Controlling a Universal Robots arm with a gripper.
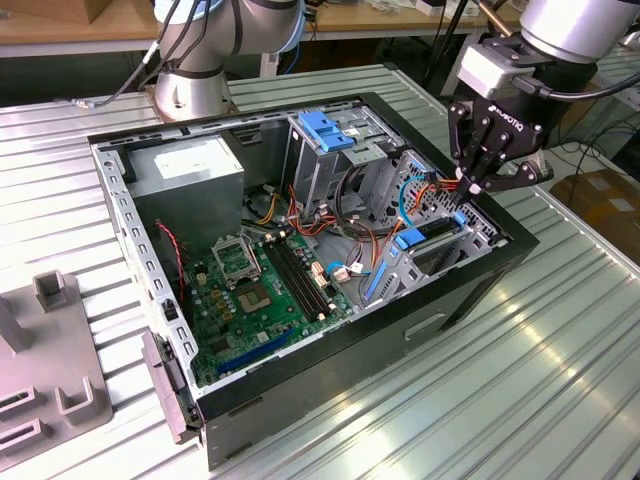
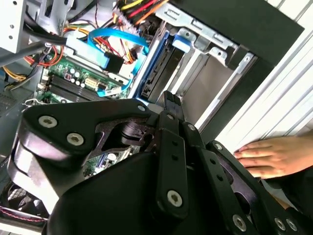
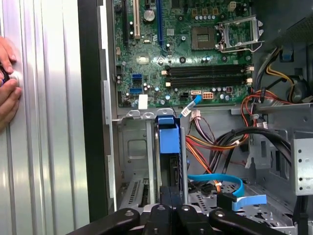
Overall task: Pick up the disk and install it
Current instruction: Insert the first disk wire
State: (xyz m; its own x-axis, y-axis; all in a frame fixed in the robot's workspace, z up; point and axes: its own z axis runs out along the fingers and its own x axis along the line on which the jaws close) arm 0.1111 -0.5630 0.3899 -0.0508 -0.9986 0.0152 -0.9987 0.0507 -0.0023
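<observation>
In the exterior view, an open computer case (image 1: 330,380) is seen lying on a ribbed metal table (image 1: 560,380), with a green circuit board (image 1: 260,290) on its floor. Towards the exterior view's right, the disk (image 1: 437,248) is seated on edge in a bay of the case, blue rails at its sides. The gripper (image 1: 463,203) is held just above it, jaws drawn together. A hand (image 2: 274,156) is laid flat on the table beside the case.
</observation>
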